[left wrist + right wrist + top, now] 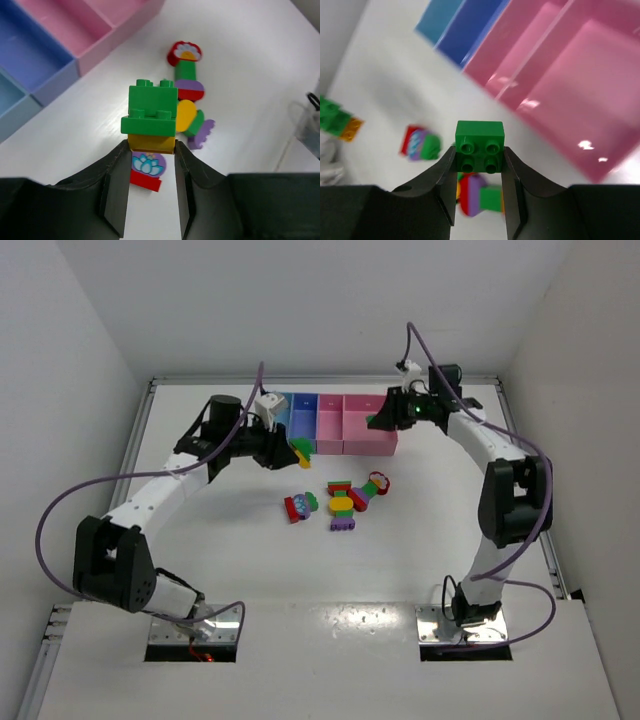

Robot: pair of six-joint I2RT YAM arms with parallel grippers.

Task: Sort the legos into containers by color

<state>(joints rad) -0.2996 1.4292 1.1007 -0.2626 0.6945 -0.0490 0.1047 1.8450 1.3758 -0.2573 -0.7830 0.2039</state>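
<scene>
Loose legos point(345, 502) lie mid-desk in multicoloured clumps. From the left wrist, a purple-and-red clump point(146, 171) is half hidden between the fingers; from the right wrist the clumps are only blurred smears. Past them the left gripper point(150, 146) pinches the yellow base of a green-and-yellow stack point(150, 117), held above the desk in front of the containers point(330, 425). The right gripper point(480, 156) is clamped on a single green brick point(480, 142), over the wide pink bin point(590, 85). The left wrist covers part of the row's light blue end. The desk point(330, 570) is glossy white, boxed in by plain white walls point(300, 300), and purple cables point(60, 510) loop off both arms.
</scene>
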